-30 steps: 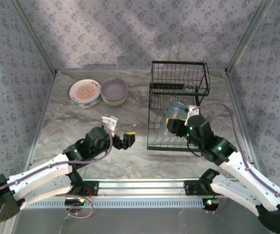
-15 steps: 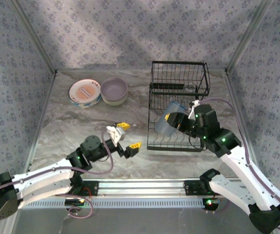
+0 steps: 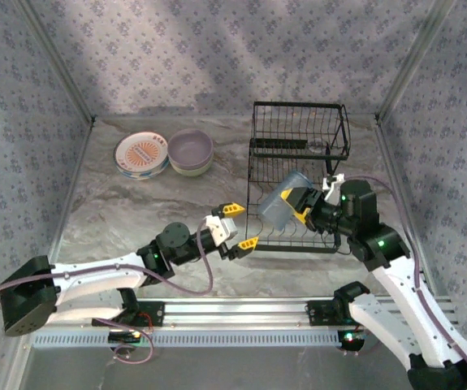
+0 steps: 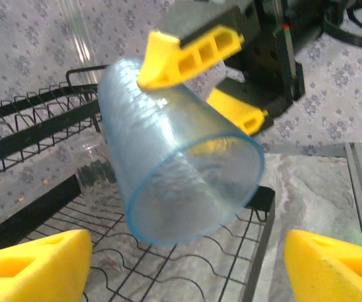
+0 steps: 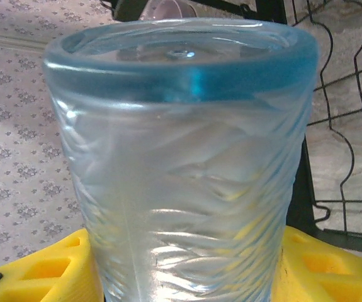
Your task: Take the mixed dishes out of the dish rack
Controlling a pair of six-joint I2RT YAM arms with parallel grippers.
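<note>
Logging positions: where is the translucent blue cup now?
Top view: the translucent blue cup is clamped in the right gripper over the left edge of the black wire dish rack, mouth toward the open left gripper.

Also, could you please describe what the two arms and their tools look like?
Both the left arm and right arm have white shells on the long links, black joints with small green lights, and a thin purplish cable looping alongside. The left tool and right tool are black with yellow, ribbed wedge-shaped fingers.
</note>
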